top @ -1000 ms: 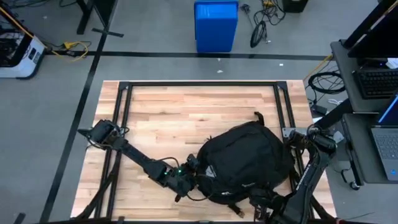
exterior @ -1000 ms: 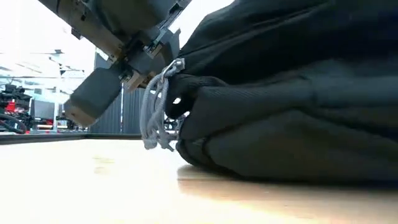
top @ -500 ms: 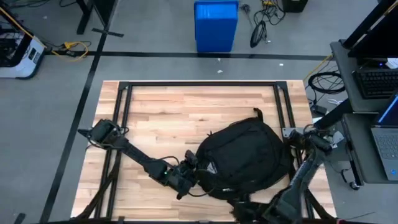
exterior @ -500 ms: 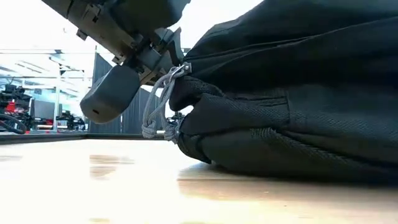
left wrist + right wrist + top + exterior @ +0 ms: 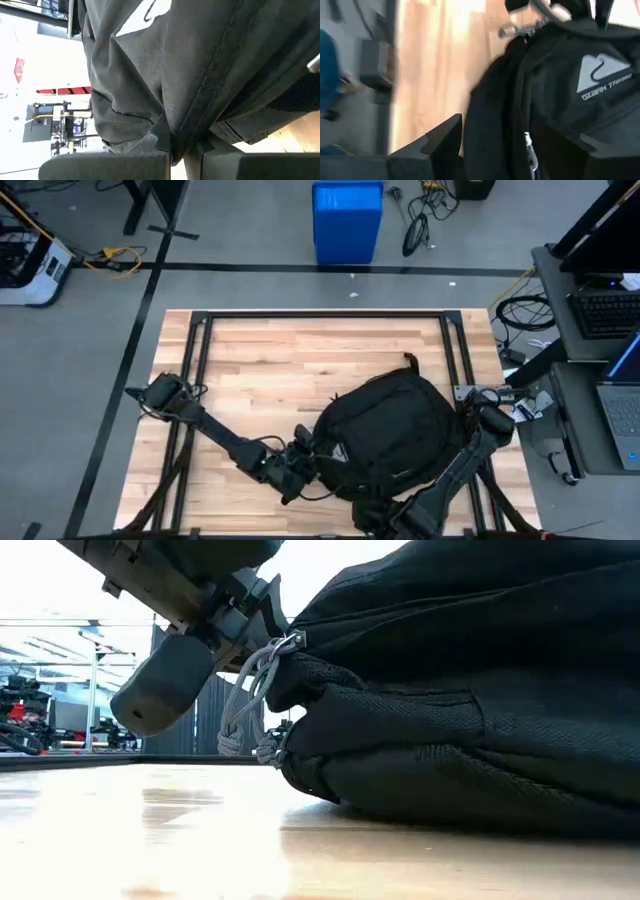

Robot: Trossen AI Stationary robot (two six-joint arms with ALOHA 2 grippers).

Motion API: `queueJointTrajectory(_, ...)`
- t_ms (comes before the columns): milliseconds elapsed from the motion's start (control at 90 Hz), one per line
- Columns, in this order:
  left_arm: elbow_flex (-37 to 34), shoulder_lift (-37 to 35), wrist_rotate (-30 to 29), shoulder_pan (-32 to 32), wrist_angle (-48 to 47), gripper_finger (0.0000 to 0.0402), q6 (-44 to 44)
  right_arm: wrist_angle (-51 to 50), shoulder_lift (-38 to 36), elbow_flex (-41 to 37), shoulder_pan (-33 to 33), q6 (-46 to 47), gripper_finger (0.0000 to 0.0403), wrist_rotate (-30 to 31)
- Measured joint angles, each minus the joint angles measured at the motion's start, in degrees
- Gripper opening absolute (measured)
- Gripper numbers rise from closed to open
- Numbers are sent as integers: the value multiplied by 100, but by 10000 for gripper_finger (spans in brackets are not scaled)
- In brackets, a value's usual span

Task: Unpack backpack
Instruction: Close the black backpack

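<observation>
Nearest you, at the front edge of the bench [image 5: 260, 370], your right tool [image 5: 375, 520] sat low against the near side of the backpack [image 5: 395, 435], its fingers spread apart with black fabric and a metal zipper pull [image 5: 600, 75] showing between them in the right wrist view. Your left tool [image 5: 300, 462] was pressed to the backpack's left end, its two fingers closed on a fold of the fabric there; in the low view a grey cord loop [image 5: 250, 700] hung from the pack just beside it. The backpack lay flat on the right half of the wooden bench, logo side up, its carry loop [image 5: 410, 362] pointing to the far side. It filled most of the low view, hiding everything behind it. Beyond the far edge of the bench a blue bin [image 5: 347, 222] stood on the floor, with loose cables [image 5: 420, 220] near it, and a desk with a keyboard [image 5: 608, 310] and laptop [image 5: 622, 405] sat off to the right.
</observation>
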Motion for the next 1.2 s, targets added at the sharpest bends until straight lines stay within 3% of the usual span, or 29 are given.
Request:
queueJointTrajectory(167,0,-5,-75,-22,-73,2,-5,-547,332,0,-261,221,230,-524)
queueJointTrajectory(256,0,-7,-110,-27,-240,2,-13,-1066,471,4,-408,711,212,-735)
queueJointTrajectory(367,0,-7,-250,-57,-396,2,-28,-1559,524,0,-446,814,149,-719)
queueJointTrajectory(467,2,-9,-367,-113,-399,2,-25,-2124,531,0,-437,734,51,-674)
queueJointTrajectory(522,2,-43,-546,-173,-435,2,-12,-2442,533,0,-458,625,19,-504)
queueJointTrajectory(744,-4,-522,-1334,-405,-576,2,2,-2593,418,0,-758,-112,10,297)
queueJointTrajectory(967,-4,-1090,-1704,-821,-599,1,12,-2549,409,2,-1274,-761,8,867)
queueJointTrajectory(1200,-4,-1305,-1495,-1098,-558,1,-6,-2428,409,11,-1546,-935,7,1260)
